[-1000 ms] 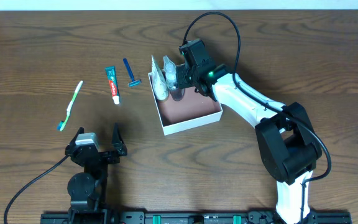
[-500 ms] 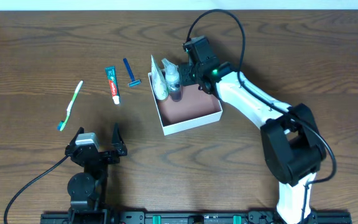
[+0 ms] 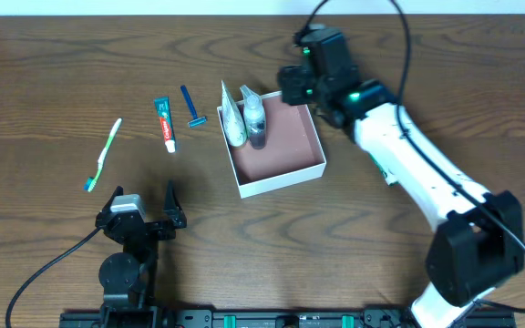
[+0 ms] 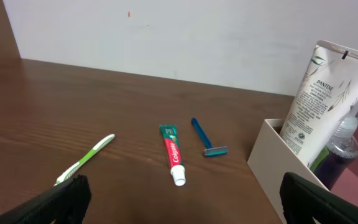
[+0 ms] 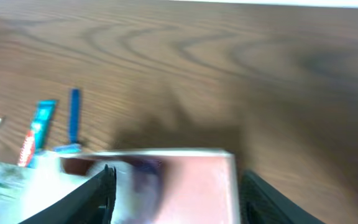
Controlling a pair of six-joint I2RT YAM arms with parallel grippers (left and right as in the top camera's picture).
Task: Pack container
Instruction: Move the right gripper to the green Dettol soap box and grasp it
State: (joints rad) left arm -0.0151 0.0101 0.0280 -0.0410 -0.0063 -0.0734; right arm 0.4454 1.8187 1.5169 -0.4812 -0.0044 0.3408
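The container (image 3: 282, 179), a shallow white box with a reddish-brown inside, lies mid-table. A white tube (image 3: 232, 115) and a purple bottle (image 3: 256, 120) lean at its left wall. My right gripper (image 3: 293, 85) hovers open above the box's far right corner, holding nothing. Its wrist view is blurred: the container (image 5: 207, 180) and the purple bottle (image 5: 145, 179) lie below the right gripper (image 5: 176, 199). My left gripper (image 3: 144, 206) rests open near the front edge, empty. From the left gripper (image 4: 182, 200) I see the container wall (image 4: 270, 155), tube (image 4: 325, 99) and bottle (image 4: 341, 148).
Left of the box lie a blue razor (image 3: 190, 107), a toothpaste tube (image 3: 164, 123) and a green toothbrush (image 3: 104, 155). The left wrist view shows the toothbrush (image 4: 86, 160), toothpaste (image 4: 173, 154) and razor (image 4: 205, 140) on the wooden table.
My right gripper has opened, let go of the purple bottle inside the container, and pulled up and away to the far right. The left arm has not moved.
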